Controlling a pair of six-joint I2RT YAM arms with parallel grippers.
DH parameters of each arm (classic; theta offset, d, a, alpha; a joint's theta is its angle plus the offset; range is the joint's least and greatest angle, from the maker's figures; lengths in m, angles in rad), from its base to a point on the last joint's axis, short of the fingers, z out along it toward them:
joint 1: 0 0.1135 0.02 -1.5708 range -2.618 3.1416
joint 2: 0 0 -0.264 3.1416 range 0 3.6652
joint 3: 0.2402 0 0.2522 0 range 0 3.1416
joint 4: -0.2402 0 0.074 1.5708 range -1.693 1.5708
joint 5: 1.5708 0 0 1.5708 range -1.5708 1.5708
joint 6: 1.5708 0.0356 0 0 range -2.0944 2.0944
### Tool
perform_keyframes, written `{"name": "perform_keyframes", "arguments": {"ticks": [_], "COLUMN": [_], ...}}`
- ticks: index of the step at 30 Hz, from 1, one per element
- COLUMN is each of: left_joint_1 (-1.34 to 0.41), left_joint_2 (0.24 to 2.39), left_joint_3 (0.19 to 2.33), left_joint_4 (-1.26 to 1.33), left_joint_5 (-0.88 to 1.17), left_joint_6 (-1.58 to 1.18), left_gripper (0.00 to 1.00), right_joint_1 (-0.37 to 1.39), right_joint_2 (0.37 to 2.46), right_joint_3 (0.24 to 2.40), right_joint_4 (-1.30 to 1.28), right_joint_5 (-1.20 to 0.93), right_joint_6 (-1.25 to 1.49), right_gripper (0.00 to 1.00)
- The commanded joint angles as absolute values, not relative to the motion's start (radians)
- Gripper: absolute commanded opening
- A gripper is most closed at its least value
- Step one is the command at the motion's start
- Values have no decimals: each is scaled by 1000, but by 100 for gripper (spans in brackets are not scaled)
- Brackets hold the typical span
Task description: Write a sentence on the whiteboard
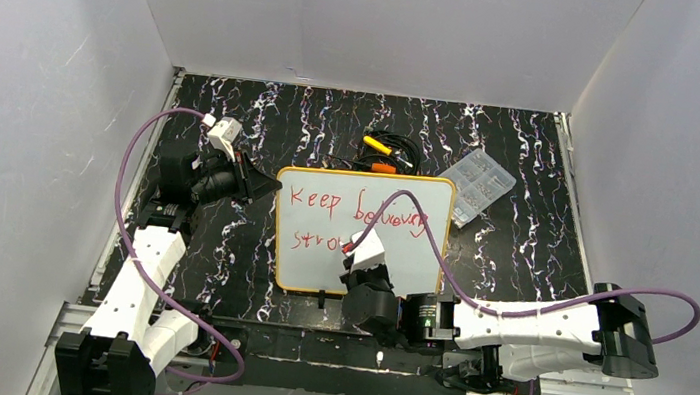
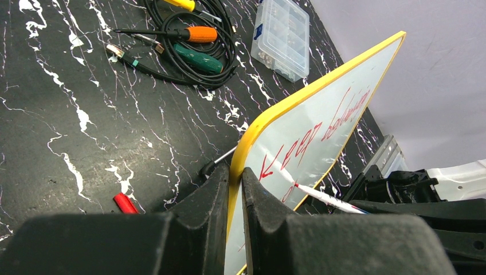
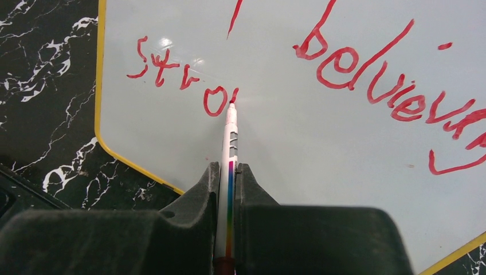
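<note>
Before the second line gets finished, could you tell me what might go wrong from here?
The purple cable crosses over the sentence and could smear it. The left gripper pinches only the whiteboard's rim, so pressure from the marker in the right gripper might shift the board.

The whiteboard [image 3: 321, 149] is glossy and smooth, the table [image 1: 521, 249] marbled black, the box [image 1: 482, 184] clear plastic.

The whiteboard [image 1: 318, 219] sits mid-tabletop [image 1: 541, 251]. The left pincer [image 2: 235, 177] clamps its left rim. The right pincer [image 3: 229, 169], over the middle of the board, grips a marker [image 3: 230, 132] whose tip touches the board at the end of the sentence's [image 1: 355, 208] lower line. Behind the board lie tools [image 1: 379, 147] amid coiled cable [image 1: 401, 156], with a box [image 1: 481, 181] to their right
</note>
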State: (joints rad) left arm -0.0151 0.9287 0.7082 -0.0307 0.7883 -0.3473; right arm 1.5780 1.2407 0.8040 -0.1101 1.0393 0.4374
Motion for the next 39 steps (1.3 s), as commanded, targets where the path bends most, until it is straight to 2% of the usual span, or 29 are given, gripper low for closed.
{"name": "perform_keyframes", "arguments": {"ticks": [1, 8, 23, 39], "left_joint_1": [-29, -30, -30, -30], "left_joint_2": [927, 927, 927, 927], "left_joint_3": [732, 731, 730, 730], "left_joint_4": [-73, -73, -73, -74], "left_joint_5": [838, 838, 838, 838], "left_joint_6": [-344, -344, -344, -344], "left_gripper": [0, 0, 0, 0], "right_joint_1": [1576, 1585, 1585, 1585], "right_joint_2": [1229, 1233, 1233, 1222], "right_joint_3": [813, 809, 828, 822], "right_joint_4": [-167, -153, -103, -249], "right_joint_5": [1036, 1023, 1151, 1121], "right_joint_6": [497, 487, 455, 557], "right_gripper": [1, 1, 1, 1]}}
